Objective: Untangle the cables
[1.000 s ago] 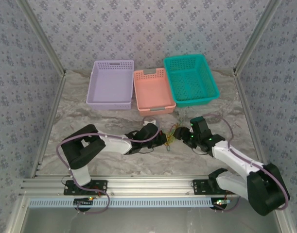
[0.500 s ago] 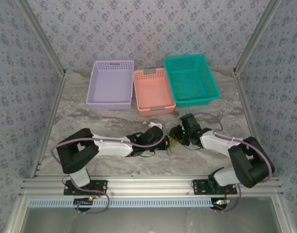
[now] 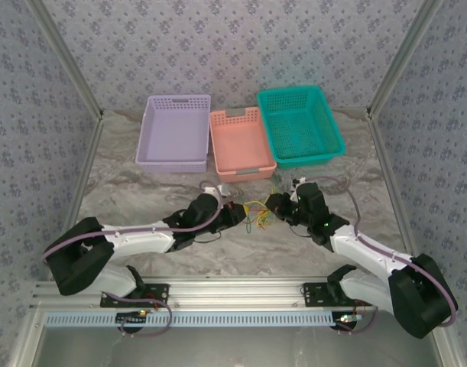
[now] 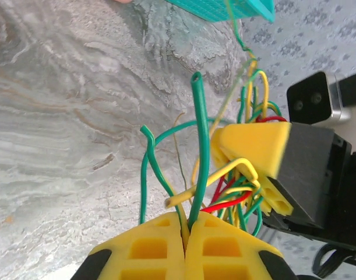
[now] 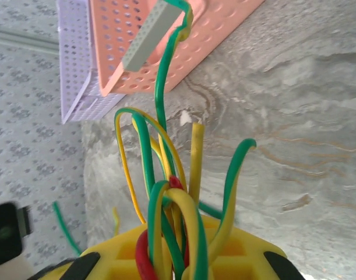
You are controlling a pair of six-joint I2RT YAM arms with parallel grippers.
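Observation:
The cables are a small tangle of thin green, yellow and red wires stretched between my two grippers in the middle of the table. My left gripper is shut, and the left wrist view shows its jaws pinching a green cable together with a yellow one. My right gripper faces it from the right and is shut on the thick of the bundle. In the right wrist view, green, yellow and red loops rise out from between the right gripper jaws.
Three baskets stand at the back of the marble table: purple, pink and teal. The pink basket and the purple basket lie just beyond the cables in the right wrist view.
My right gripper has closed on the cable bundle. My left arm has lifted and moved slightly leftward, drawing its gripper left, so the cables now span the gap between the grippers.

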